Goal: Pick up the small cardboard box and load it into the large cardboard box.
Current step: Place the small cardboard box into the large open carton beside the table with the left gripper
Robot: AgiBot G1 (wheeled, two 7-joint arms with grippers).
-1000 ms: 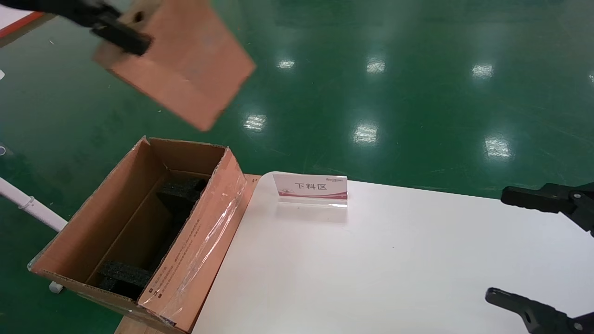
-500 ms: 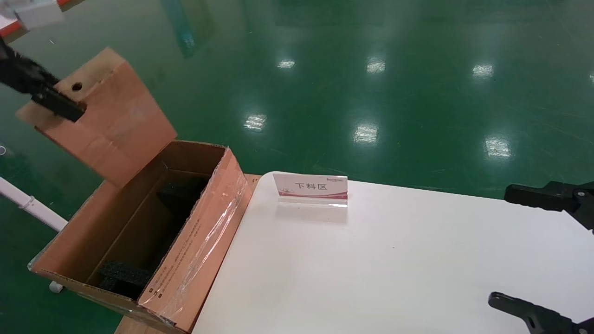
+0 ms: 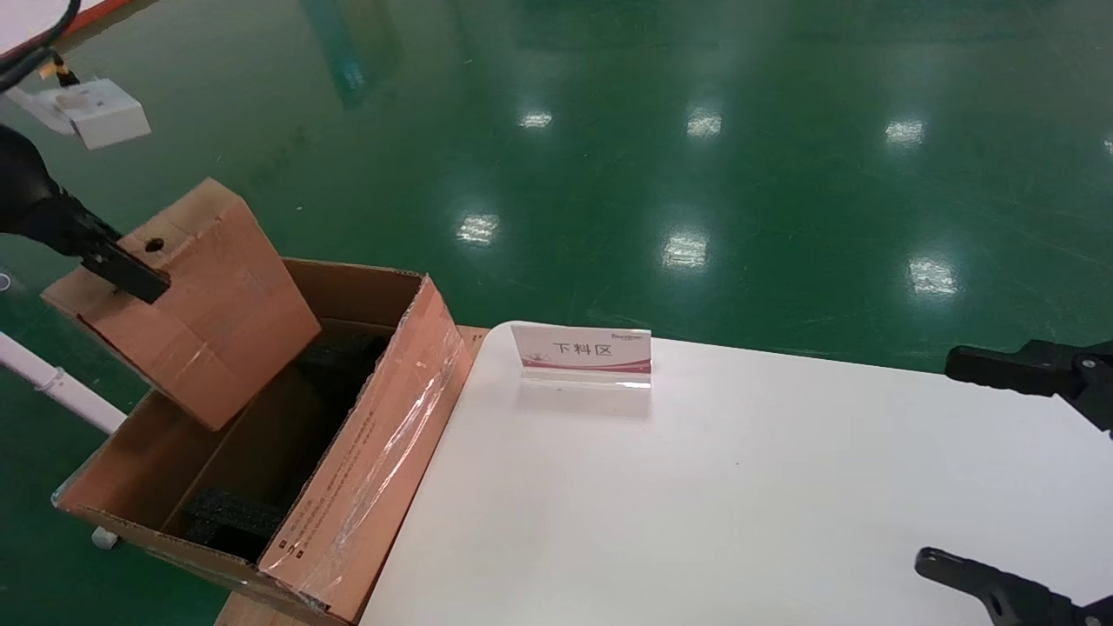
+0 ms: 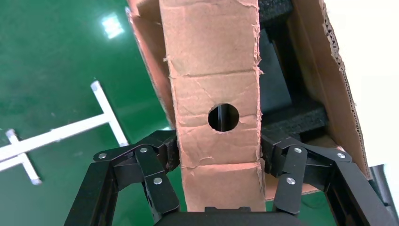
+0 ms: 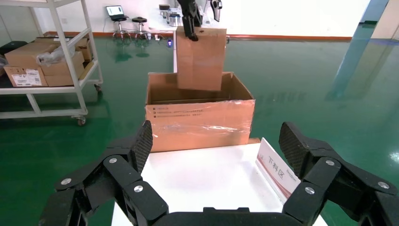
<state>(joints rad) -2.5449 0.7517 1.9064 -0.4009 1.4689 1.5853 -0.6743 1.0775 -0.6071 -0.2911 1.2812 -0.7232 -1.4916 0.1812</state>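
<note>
The small cardboard box [image 3: 209, 313], reddish-brown with a round hole, hangs tilted over the far end of the large cardboard box [image 3: 374, 435]. Its lower end dips to about the rim of the open top. My left gripper [image 4: 219, 150] is shut on the small box's upper end, one pad [image 4: 171, 151] on each side just below the hole. Black foam blocks [image 3: 230, 513] lie inside the large box. In the right wrist view the small box [image 5: 200, 59] hangs over the taped large box [image 5: 200, 125]. My right gripper [image 5: 216, 146] is open and holds nothing, parked over the table's right side [image 3: 948, 465].
A small sign [image 3: 581, 352] stands near the far edge of the white table [image 3: 696, 487]. The large box sits against the table's left edge. A white pipe frame [image 3: 52, 382] stands on the green floor beside it. A shelf cart with cartons [image 5: 47, 70] stands farther off.
The left gripper has carried the small box down from high above, first to the left, then lower over the large box's open top. The right arm has not moved.
</note>
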